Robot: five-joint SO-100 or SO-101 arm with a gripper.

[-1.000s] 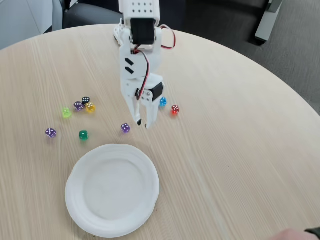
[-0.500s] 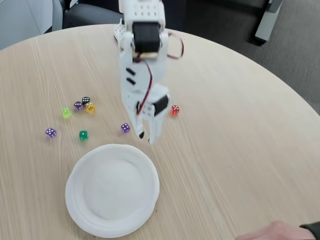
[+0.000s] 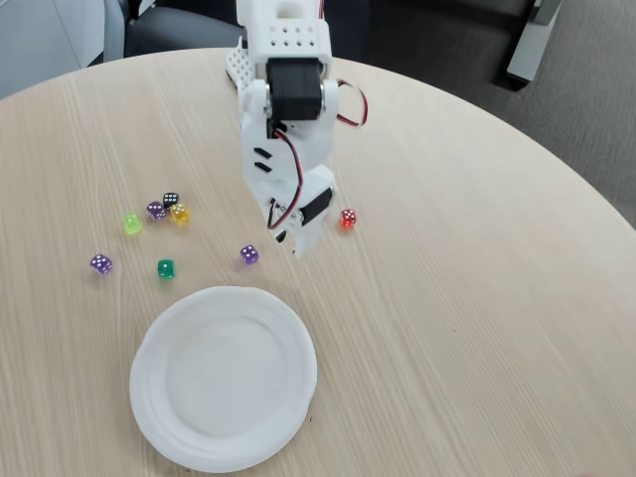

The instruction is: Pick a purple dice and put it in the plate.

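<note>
One purple dice (image 3: 249, 254) lies on the wooden table just above the plate's far rim, and a second purple dice (image 3: 100, 263) lies far to the left. The white paper plate (image 3: 224, 378) sits empty at the near left. My white gripper (image 3: 288, 241) hangs tips down just right of the nearer purple dice, a short gap away and above the table. Its fingers are slightly open, with nothing between them.
A green die (image 3: 166, 268) lies left of the nearer purple one. A cluster of a duller purple die (image 3: 156, 210), a yellow die (image 3: 180, 212), a black die (image 3: 171, 199) and a lime die (image 3: 132, 224) sits further left. A red die (image 3: 347, 219) lies right of the gripper.
The gripper swung slightly toward the plate, then drew back up beside the nearer purple dice. It now covers the blue die. A hand at the bottom right edge has left the view.
</note>
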